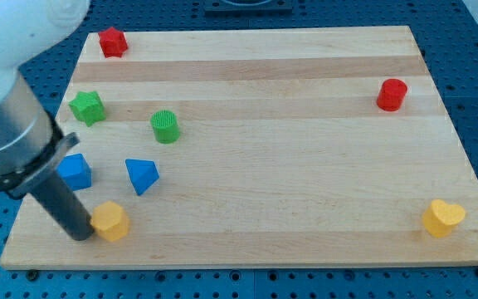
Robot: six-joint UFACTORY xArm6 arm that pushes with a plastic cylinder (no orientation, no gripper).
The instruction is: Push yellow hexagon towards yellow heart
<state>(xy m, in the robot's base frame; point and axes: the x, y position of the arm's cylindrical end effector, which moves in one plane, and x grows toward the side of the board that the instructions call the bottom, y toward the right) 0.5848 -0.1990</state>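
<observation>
The yellow hexagon [110, 221] lies near the board's bottom left corner. The yellow heart [443, 218] lies near the bottom right corner, far across the board. My tip [81, 234] rests against the hexagon's left side, on the side away from the heart. The rod slants up to the view's left into the arm's grey and white body.
A blue cube [75, 171] and a blue triangle [142, 175] lie just above the hexagon. A green star [87, 107] and a green cylinder [165, 126] lie further up. A red star-like block [112, 41] is at top left, a red cylinder [392, 95] at right.
</observation>
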